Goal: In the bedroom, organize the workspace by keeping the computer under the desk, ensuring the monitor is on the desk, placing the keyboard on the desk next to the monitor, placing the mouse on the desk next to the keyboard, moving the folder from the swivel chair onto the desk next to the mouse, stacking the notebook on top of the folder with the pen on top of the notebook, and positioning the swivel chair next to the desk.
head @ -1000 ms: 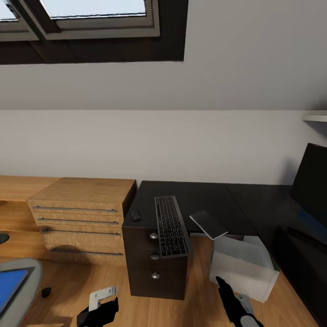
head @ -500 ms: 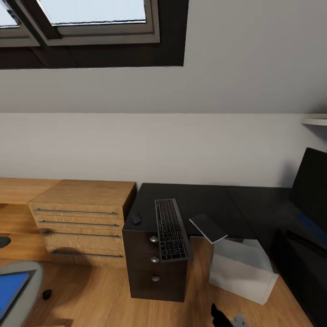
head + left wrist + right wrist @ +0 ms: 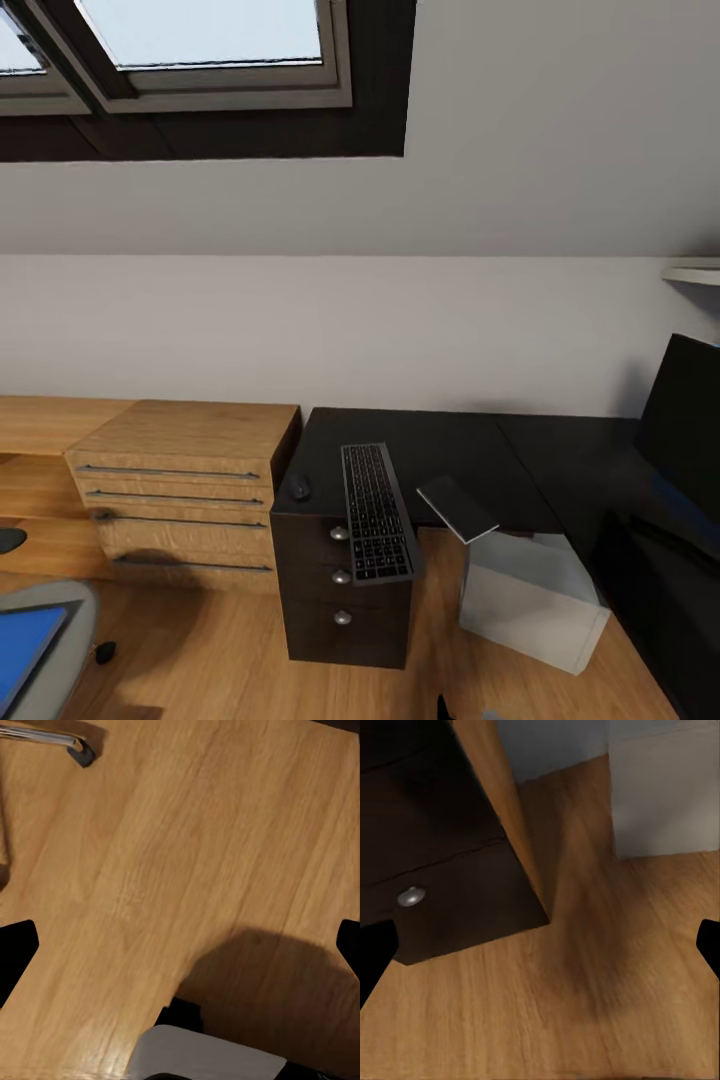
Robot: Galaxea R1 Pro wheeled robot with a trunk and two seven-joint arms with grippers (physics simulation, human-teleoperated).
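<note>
While your grippers stay spread and empty, keyboard [image 3: 377, 513] and mouse [image 3: 299, 487] sit on the desk [image 3: 450, 440]; the folder [image 3: 22, 650], at eight o'clock, waits on the chair [image 3: 60, 640].

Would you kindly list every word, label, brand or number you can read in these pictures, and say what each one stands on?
None can be read.
Slim silver-grey keyboard with dark keys: key legends too small and blurred to read.
Light-grey boxy computer tower, small thin dark-grey notebook and black desk drawers with silver knobs: no markings visible.
</note>
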